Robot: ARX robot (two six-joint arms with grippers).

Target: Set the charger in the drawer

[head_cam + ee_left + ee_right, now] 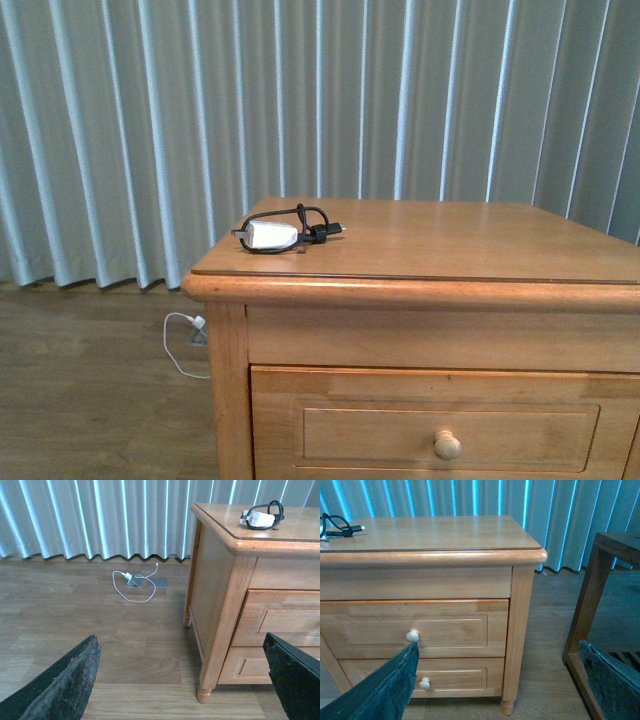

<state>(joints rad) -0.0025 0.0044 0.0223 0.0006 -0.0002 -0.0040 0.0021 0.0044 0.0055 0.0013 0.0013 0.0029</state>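
You'll find the charger (272, 236) just left of centre in the front view. It lies on the nightstand (450, 245) top near the left front corner, a white plug block with its black cable (305, 222) looped around and behind it. The top drawer (380, 432) sits at the bottom right of that frame, shut flush, its pale round knob (447, 444) untouched. A second drawer (455, 679) shows beneath it in the right wrist view.

Your left gripper (180, 642) is released, its fingers spread wide above the wood floor (75, 610), apart from the cabinet. The right gripper (497, 649) is likewise spread, holding nothing, facing the drawer fronts. In the front view's lower left, a thin white cord (178, 345) lies on the floor below the curtain (120, 130).
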